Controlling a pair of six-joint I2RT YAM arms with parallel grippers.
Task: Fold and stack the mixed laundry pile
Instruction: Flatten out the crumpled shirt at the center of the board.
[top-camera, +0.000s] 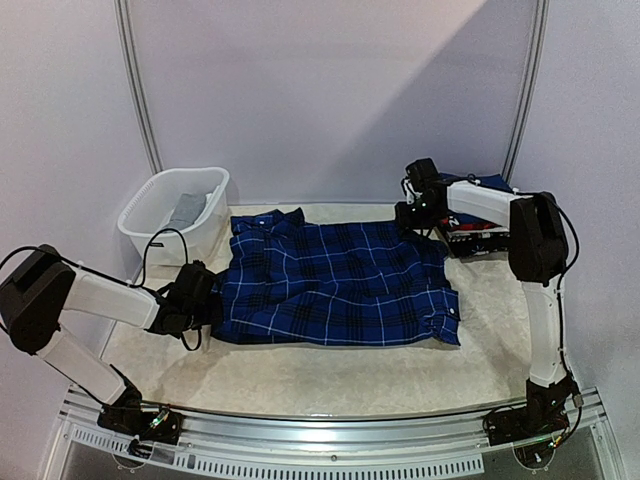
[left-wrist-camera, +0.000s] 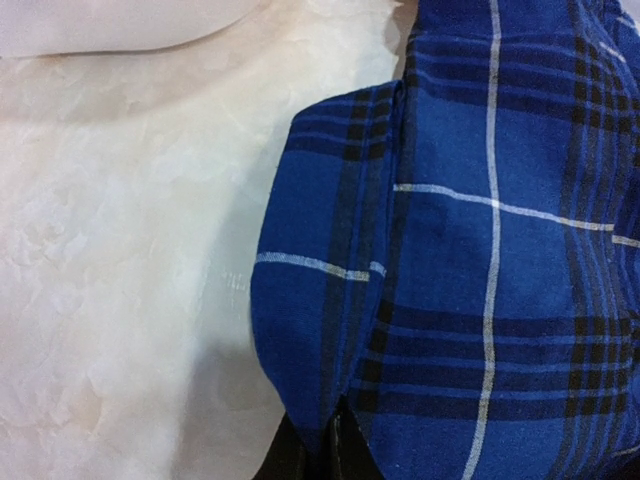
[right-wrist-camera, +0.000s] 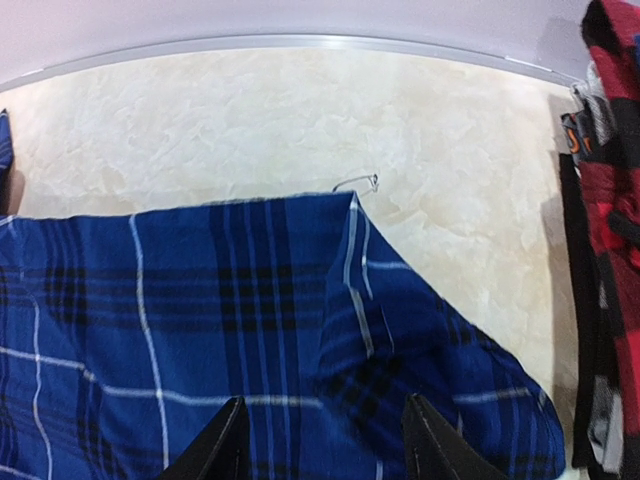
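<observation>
A dark blue plaid shirt (top-camera: 340, 280) with thin light lines lies spread across the middle of the table. My left gripper (top-camera: 212, 300) is at the shirt's left edge, shut on a fold of the plaid cloth (left-wrist-camera: 330, 330); in the left wrist view its gripper (left-wrist-camera: 335, 425) pinches that fold. My right gripper (top-camera: 418, 225) is at the shirt's far right corner. In the right wrist view that gripper (right-wrist-camera: 325, 405) stands open, its fingers (right-wrist-camera: 222, 450) apart over a raised wrinkle of the shirt (right-wrist-camera: 250, 300). A grey garment (top-camera: 187, 210) lies in the basket.
The white plastic basket (top-camera: 140, 215) stands at the back left, beside the shirt's collar. Folded dark and red plaid garments (right-wrist-camera: 615, 250) are stacked at the back right (top-camera: 480, 238), close to my right arm. Bare marbled table (top-camera: 330, 370) shows in front of the shirt.
</observation>
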